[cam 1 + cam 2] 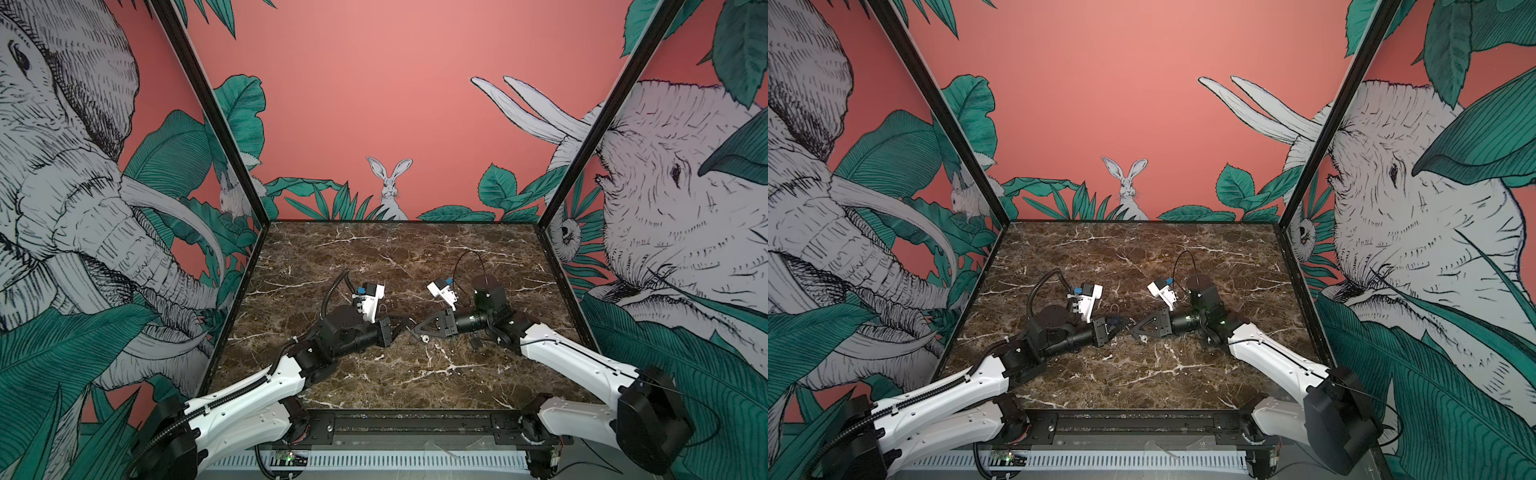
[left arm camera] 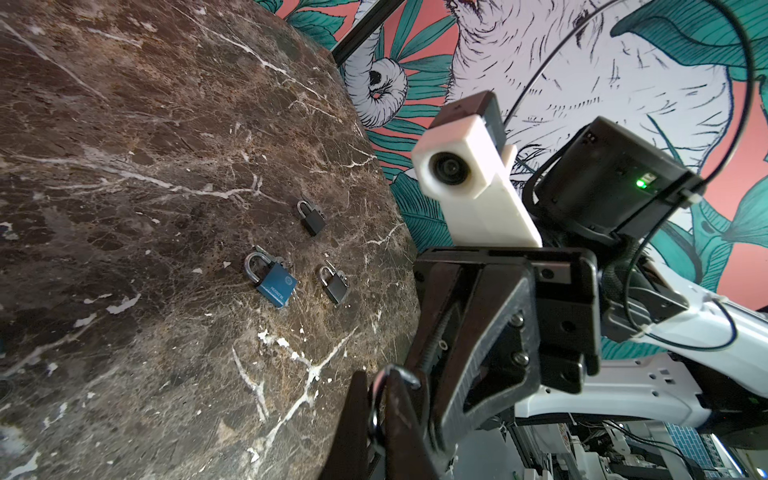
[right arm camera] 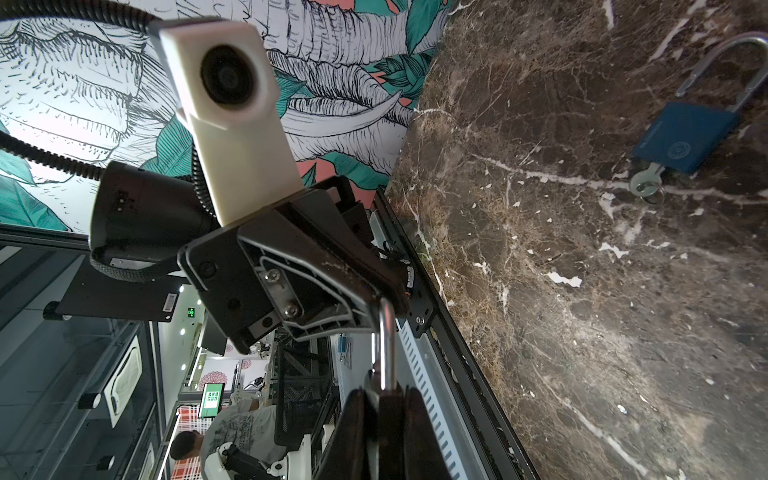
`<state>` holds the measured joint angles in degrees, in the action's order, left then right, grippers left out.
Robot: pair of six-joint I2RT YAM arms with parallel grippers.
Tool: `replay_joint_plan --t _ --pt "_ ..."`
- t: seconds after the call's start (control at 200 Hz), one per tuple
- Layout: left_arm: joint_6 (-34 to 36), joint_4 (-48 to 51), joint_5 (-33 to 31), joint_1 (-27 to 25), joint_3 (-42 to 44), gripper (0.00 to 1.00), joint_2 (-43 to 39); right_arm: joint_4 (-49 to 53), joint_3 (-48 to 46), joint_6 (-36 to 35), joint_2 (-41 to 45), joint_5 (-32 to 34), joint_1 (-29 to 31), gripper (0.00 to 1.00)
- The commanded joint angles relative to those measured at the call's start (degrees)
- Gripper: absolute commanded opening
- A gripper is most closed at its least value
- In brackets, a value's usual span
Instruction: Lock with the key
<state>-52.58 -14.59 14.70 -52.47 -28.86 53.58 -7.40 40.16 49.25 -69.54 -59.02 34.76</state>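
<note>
Both grippers meet tip to tip well above the middle of the marble table [image 1: 374, 257]. My left gripper [image 1: 397, 328] [image 2: 382, 419] is shut on the bend of a silver padlock shackle [image 2: 399, 374]. My right gripper [image 1: 411, 330] [image 3: 384, 411] is shut on the straight leg of that shackle [image 3: 387, 345]. The bar runs from the right gripper up to the left fingertips [image 3: 370, 297]. The held lock's body is hidden. In the right wrist view a blue padlock [image 3: 685, 137] lies flat on the table, with a silver key [image 3: 644, 187] in its underside.
In the left wrist view three small padlocks lie on the marble: a black one [image 2: 311, 220], a blue one [image 2: 272, 282] and a dark grey one [image 2: 334, 284]. Printed walls close the table on three sides. A black rail [image 1: 415, 419] runs along the front edge.
</note>
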Motion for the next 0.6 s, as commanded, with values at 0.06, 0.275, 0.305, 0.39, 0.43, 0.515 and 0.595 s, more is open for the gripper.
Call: replay_joint_plan --t 0.06,0.275,0.305,0.39,0.43,0.515,0.595 --pt "-1.9 -1.4 23.2 -10.0 1.5 0.00 0.9 -19.5 6.9 -0.5 -2.4 15.9 -1.7 0.00" --pt "-3.2 -5.0 21.2 -12.8 2.2 0.00 2.7 -21.6 6.7 0.4 -3.5 15.9 -2.1 0.00" --pt "-3.2 -5.3 20.9 -13.1 2.3 0.00 2.9 -21.9 6.7 0.5 -3.7 15.7 -2.2 0.00" --pt "-2.8 -5.1 20.2 -13.1 2.5 0.00 2.3 -22.2 6.7 0.8 -3.7 15.0 -2.2 0.00" --pt "-1.9 -4.2 17.6 -13.1 2.4 0.00 1.2 -22.0 6.4 0.9 -3.6 14.9 -2.2 0.00" --pt "0.2 -0.3 14.1 -12.7 1.6 0.00 -2.0 -21.1 5.5 0.5 -2.7 14.5 -2.2 0.00" --pt "2.0 4.6 11.7 -11.2 0.6 0.00 -5.5 -20.6 4.7 0.6 -1.7 13.7 -2.2 0.00"
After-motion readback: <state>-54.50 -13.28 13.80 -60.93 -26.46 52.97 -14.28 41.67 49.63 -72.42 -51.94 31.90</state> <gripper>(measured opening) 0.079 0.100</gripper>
